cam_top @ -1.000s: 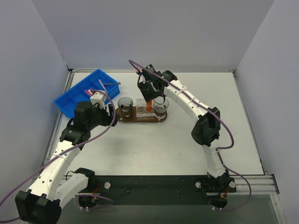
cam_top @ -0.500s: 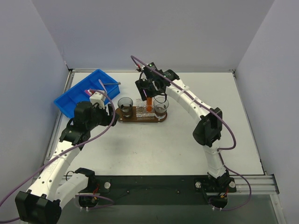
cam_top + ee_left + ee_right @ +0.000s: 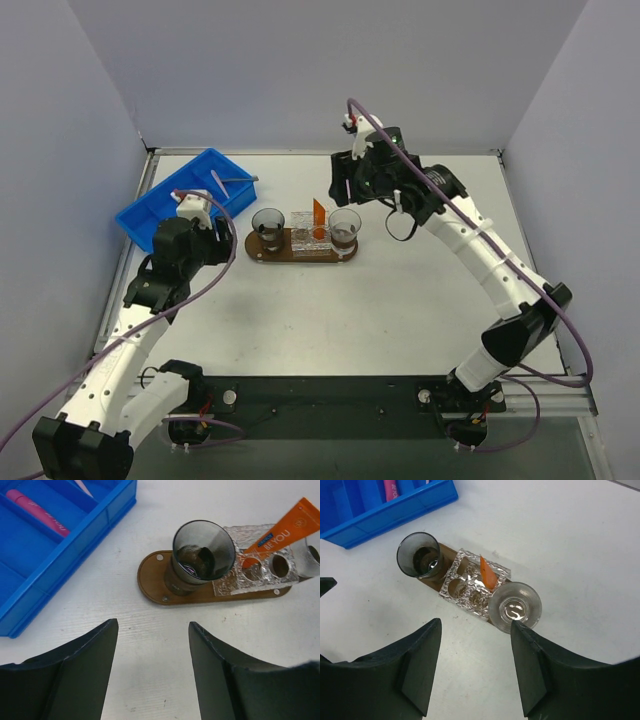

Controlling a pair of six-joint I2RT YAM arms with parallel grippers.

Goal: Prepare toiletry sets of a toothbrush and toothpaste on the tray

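Note:
The dark-brown oval tray (image 3: 300, 257) lies mid-table; it also shows in the left wrist view (image 3: 152, 572). A clear holder block (image 3: 308, 235) sits on it between a dark cup (image 3: 267, 225) and a clear cup (image 3: 344, 228). The orange toothpaste tube (image 3: 318, 213) stands tilted in the block, and shows in both wrist views (image 3: 282, 530) (image 3: 487, 573). My right gripper (image 3: 345, 190) (image 3: 476, 622) is open and empty, raised behind the tray. My left gripper (image 3: 225, 238) (image 3: 152, 624) is open and empty, left of the tray. A pink toothbrush (image 3: 37, 511) lies in the bin.
The blue plastic bin (image 3: 185, 200) (image 3: 45, 555) sits at the back left, close to the tray's left end. A pale stick (image 3: 220, 180) leans at its far side. Walls enclose the table at the back and both sides.
My right gripper has let go of the orange tube, leaving it standing in the block, and has lifted up and back to the right. My left arm has shifted slightly left.

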